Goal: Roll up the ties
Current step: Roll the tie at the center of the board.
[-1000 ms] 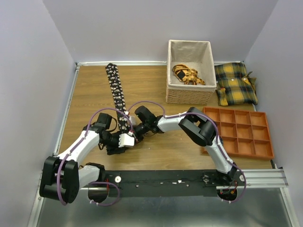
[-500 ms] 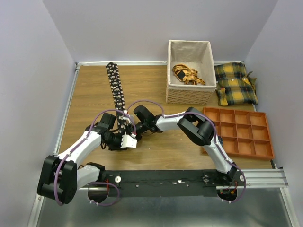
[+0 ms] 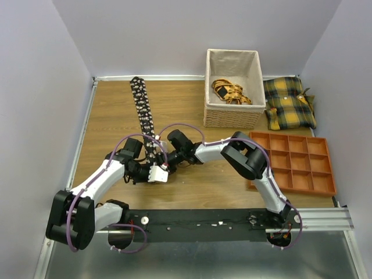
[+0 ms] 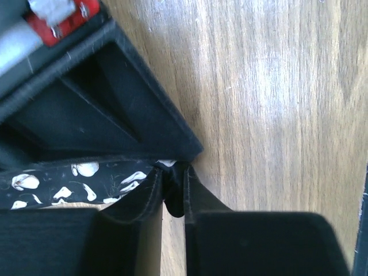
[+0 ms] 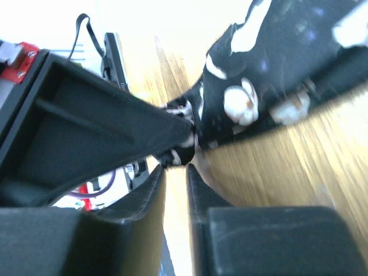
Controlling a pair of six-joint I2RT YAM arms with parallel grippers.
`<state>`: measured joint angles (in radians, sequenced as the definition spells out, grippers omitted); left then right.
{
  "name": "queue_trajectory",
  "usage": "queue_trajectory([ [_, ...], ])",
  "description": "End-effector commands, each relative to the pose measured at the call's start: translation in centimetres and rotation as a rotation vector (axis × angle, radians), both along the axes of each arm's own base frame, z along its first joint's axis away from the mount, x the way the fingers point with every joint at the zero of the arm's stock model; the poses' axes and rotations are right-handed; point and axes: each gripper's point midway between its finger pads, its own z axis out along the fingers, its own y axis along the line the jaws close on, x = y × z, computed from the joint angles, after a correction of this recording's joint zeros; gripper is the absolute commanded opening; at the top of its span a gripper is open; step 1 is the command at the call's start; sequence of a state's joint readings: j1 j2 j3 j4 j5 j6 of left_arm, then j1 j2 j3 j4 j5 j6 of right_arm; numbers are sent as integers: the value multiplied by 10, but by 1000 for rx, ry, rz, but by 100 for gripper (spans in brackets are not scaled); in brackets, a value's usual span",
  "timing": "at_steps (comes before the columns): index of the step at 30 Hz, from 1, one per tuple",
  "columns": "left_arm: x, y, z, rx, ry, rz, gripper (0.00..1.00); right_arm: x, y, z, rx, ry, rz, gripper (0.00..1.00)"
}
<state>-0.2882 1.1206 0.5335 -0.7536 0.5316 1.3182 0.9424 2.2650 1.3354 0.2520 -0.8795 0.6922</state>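
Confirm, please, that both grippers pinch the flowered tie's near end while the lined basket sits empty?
The basket is not empty: the top external view shows yellow-and-black fabric bunched inside. Only the left gripper pinches the flowered tie at its near end.

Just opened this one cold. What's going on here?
Both arms reach to the near end of a black flowered tie, which lies stretched out on the wooden table toward the far edge. The left gripper pinches that near end; the right gripper is opening beside it. No coil shows, so the rolling looks barely begun. The wicker basket, plaid cushions and orange tray sit to the right, untouched.
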Motion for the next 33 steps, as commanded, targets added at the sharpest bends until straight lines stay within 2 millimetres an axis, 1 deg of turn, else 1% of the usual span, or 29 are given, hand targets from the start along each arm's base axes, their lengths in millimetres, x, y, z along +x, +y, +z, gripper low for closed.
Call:
queue_trajectory([
  [1,-22,1,3,2,136,30,15,23,-15,20,24,-152,-68,37],
  [3,-23,-5,9,-31,167,48,14,21,-20,26,43,-205,-54,48],
  [4,-21,-7,12,-39,176,57,14,24,-21,41,65,-248,-66,49],
  [5,-24,-8,14,-43,201,67,14,20,-29,35,59,-274,-61,50],
  [6,-25,-8,14,-46,210,72,14,22,-31,41,77,-314,-68,52],
  [7,-25,-9,14,-48,222,80,13,26,-36,42,74,-358,-93,53],
  [8,-25,-9,15,-52,220,72,13,19,-48,45,89,-417,-93,53],
  [9,-25,-10,15,-57,221,82,13,23,-50,52,142,-491,-115,54],
  [10,-23,-14,19,-81,221,88,13,28,-56,51,145,-561,-159,55],
  [11,-19,-18,22,-101,217,95,13,30,-61,69,204,-678,-171,55],
  [12,-18,-22,26,-123,234,118,13,24,-76,60,232,-753,-187,55],
  [13,-12,-26,33,-147,231,127,13,22,-78,67,262,-842,-204,55],
  [14,-11,-33,38,-182,242,130,13,17,-84,69,287,-918,-202,55],
  [15,-10,-35,40,-194,249,140,13,13,-90,79,345,-1085,-181,57],
  [16,-9,-37,43,-204,253,136,13,4,-87,81,353,-1179,-159,58],
  [17,-10,-38,43,-209,262,135,13,1,-85,83,356,-1259,-135,58],
  [18,-10,-38,43,-209,264,132,13,-1,-84,77,329,-1370,-63,59],
  [19,-10,-38,43,-206,263,129,13,-7,-73,81,319,-1426,-34,59],
  [20,-12,-37,42,-201,268,124,13,-9,-70,77,291,-1465,-3,59],
  [21,-13,-37,42,-201,271,115,13,-8,-68,75,272,-1540,34,59],
  [22,-15,-36,42,-202,268,101,14,-12,-63,69,242,-1587,43,60],
  [23,-15,-37,43,-204,269,102,14,-11,-61,69,229,-1635,44,60],
  [24,-15,-37,43,-205,271,102,14,-8,-57,75,228,-1718,38,61],
  [25,-14,-37,44,-205,271,103,14,-6,-56,67,170,-1758,26,61],
  [26,-15,-37,43,-204,272,103,14,-4,-52,71,165,-1791,16,62],
  [28,-15,-37,44,-208,274,103,14,-2,-47,72,161,-1831,19,64],
  [29,-15,-37,44,-209,274,100,14,-2,-45,67,156,-1830,28,64],
  [30,-15,-37,44,-208,275,99,14,-1,-41,70,163,-1846,28,64],
  [33,-16,-37,44,-210,279,98,14,-3,-32,68,186,-1871,63,64],
])
